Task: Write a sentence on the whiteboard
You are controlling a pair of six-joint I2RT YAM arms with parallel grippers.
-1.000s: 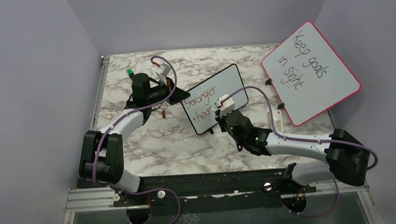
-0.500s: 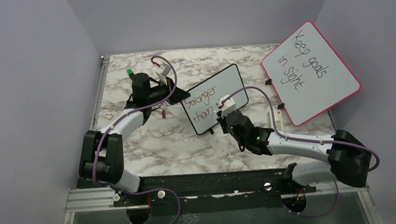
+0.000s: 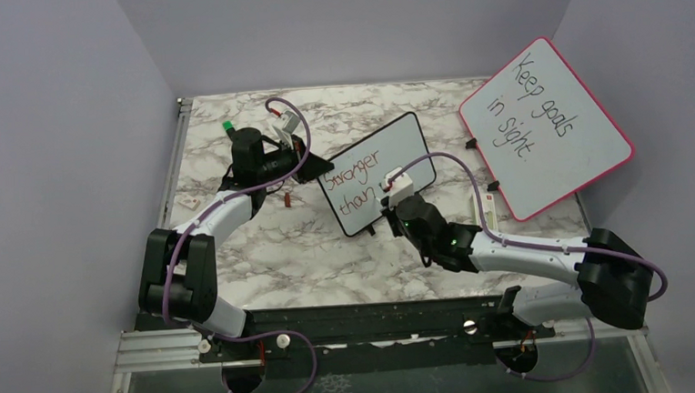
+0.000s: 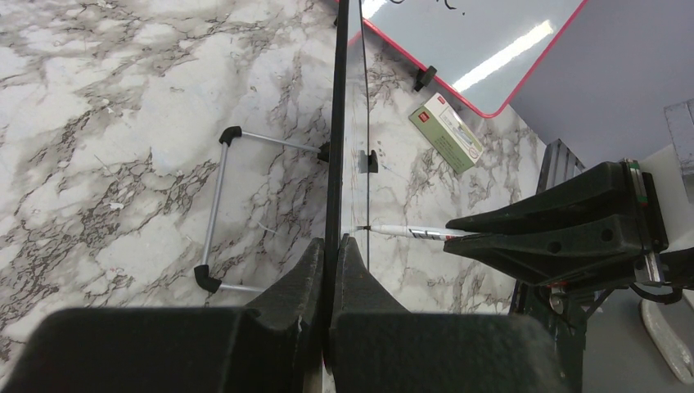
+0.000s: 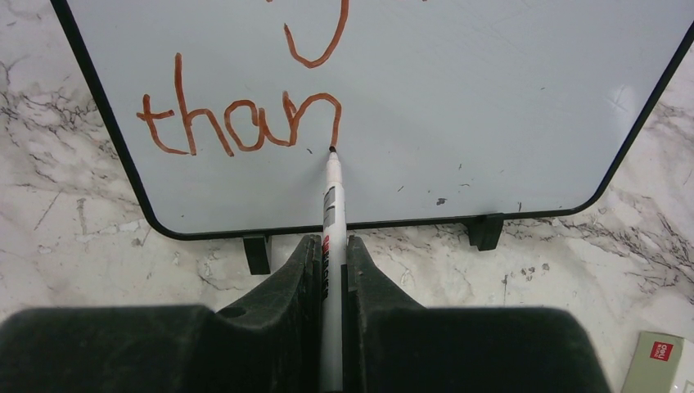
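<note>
Progress: the sentence (image 5: 237, 123) is partly written. "Stronger" fills the upper line and "than" the lower. Bare surface to the right suggests more words are due. The whiteboard (image 3: 406, 145) stands propped near the middle of the desk (image 3: 265, 256).

Pose: the right end effector (image 5: 327, 250) is clamped on the marker (image 5: 331, 192), whose tip touches the board at the foot of the last "n". The left end effector (image 4: 331, 250) is pinched on the board's edge, apparently steadying it.

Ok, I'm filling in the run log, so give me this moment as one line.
left gripper: shut on whiteboard edge | right gripper: shut on marker | marker tip: at end of "than"
</note>
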